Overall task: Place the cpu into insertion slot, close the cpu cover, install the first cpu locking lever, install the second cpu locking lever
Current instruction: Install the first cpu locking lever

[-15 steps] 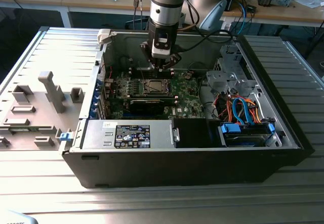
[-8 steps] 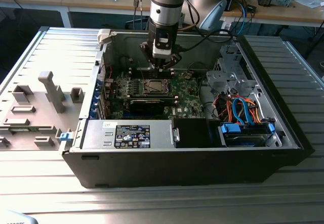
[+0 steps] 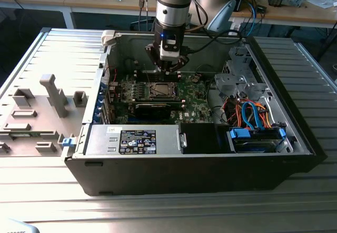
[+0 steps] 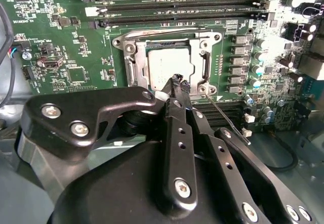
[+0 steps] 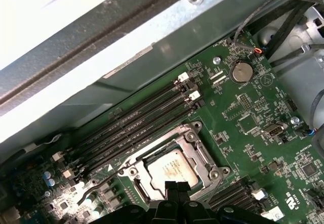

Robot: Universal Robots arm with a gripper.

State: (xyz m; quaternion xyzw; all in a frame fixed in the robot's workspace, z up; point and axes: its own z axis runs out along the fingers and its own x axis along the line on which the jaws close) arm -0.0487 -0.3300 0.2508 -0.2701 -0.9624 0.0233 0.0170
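Observation:
The cpu (image 4: pixel 164 64) (image 5: pixel 169 166) lies flat in the insertion slot (image 3: pixel 160 89) in the middle of the green motherboard. Its silvery top shows through the window of the cpu cover (image 4: pixel 152 38) (image 5: pixel 195 143), which lies down around it. My gripper (image 4: pixel 177 81) (image 5: pixel 176 186) (image 3: pixel 168 71) hovers over the socket's edge with its black fingers shut together and nothing between them. In the second wrist view the tips are at the chip's corner. A thin wire locking lever (image 4: pixel 229 119) slants away from the socket's corner, right beside the fingertips.
Long black memory slots (image 5: pixel 136 120) (image 4: pixel 182 1) run beside the socket. The open computer case has a power supply (image 3: pixel 134 140) at the front and drive cables (image 3: pixel 250 114) on the exterior view's right. A grey fixture plate (image 3: pixel 37 112) lies on the left.

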